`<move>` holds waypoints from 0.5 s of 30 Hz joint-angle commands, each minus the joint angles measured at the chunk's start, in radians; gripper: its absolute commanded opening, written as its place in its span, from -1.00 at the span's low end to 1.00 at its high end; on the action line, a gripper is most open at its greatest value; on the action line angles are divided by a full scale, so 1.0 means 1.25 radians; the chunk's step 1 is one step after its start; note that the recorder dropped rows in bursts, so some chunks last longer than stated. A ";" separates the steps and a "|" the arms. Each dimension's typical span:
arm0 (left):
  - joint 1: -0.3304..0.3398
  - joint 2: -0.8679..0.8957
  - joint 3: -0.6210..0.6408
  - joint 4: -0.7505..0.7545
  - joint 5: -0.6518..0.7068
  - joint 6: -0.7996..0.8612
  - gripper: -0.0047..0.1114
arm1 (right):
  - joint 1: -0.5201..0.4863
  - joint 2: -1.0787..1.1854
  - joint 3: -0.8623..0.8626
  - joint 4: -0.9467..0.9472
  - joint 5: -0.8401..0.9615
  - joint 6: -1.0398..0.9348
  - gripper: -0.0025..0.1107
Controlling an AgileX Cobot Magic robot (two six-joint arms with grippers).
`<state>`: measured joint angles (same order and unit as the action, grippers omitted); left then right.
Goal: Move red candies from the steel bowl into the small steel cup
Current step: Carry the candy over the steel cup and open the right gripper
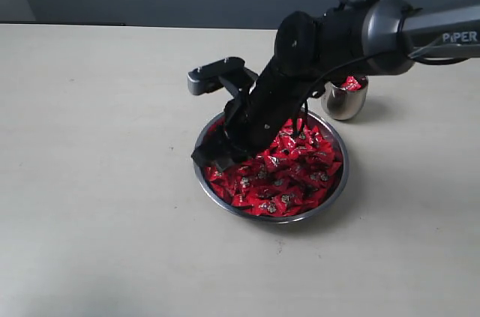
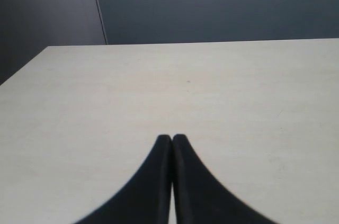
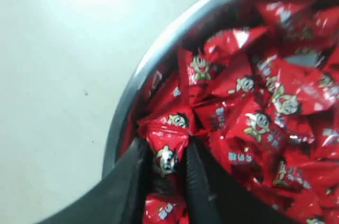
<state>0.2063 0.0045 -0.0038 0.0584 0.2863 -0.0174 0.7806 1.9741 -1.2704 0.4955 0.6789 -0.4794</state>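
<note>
my right fingers point(image 3: 132, 187) are down in the steel bowl point(image 1: 274, 219), clamped on one red candy point(image 3: 167, 158) near the rim, at the edge of the heap of red candies point(image 1: 289, 174). the small steel cup point(image 1: 343, 100) stands just beside the bowl, toward the far edge of the bench point(image 1: 90, 182). my left fingers point(image 2: 153, 181) are pressed together above the bench.

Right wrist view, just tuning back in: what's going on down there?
The right hand is down in the steel bowl, its fingers pinching one red candy near the rim, not yet lifted. The bowl is full of red candies. The small steel cup beside it already holds at least one. The left hand is shut over bare table.
</note>
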 commanded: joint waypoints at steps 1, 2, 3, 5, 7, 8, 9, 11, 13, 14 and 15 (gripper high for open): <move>-0.008 -0.004 0.003 0.005 -0.001 -0.002 -0.91 | -0.001 -0.034 -0.041 -0.106 0.012 0.080 -0.95; -0.008 -0.004 0.003 0.005 -0.001 -0.002 -0.91 | -0.001 -0.036 -0.044 -0.135 0.014 0.097 -0.95; -0.008 -0.004 0.003 0.005 -0.001 -0.002 -0.91 | -0.001 -0.038 -0.048 -0.174 0.014 0.119 -0.95; -0.008 -0.004 0.003 0.005 -0.001 -0.002 -0.91 | -0.001 -0.049 -0.050 -0.248 -0.004 0.164 -0.95; -0.008 -0.004 0.003 0.005 -0.001 -0.002 -0.91 | -0.010 -0.065 -0.050 -0.314 -0.046 0.228 -0.95; -0.008 -0.004 0.003 0.005 -0.001 -0.002 -0.91 | -0.017 -0.071 -0.050 -0.329 -0.068 0.255 -0.95; -0.008 -0.004 0.003 0.005 -0.001 -0.002 -0.91 | -0.030 -0.079 -0.050 -0.341 -0.083 0.284 -0.95; -0.008 -0.004 0.003 0.005 -0.001 -0.002 -0.91 | -0.064 -0.094 -0.050 -0.342 -0.098 0.293 -0.95; -0.008 -0.004 0.003 0.005 -0.001 -0.002 -0.91 | -0.111 -0.107 -0.050 -0.341 -0.102 0.293 -0.95; -0.008 -0.004 0.003 0.005 -0.001 -0.002 -0.91 | -0.131 -0.113 -0.050 -0.341 -0.103 0.293 -0.95; -0.008 -0.004 0.003 0.005 -0.001 -0.002 -0.91 | -0.157 -0.120 -0.050 -0.341 -0.109 0.293 -0.95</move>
<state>0.2041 0.0045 -0.0038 0.0584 0.2863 -0.0174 0.6585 1.8521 -1.3265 0.0880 0.5629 -0.1246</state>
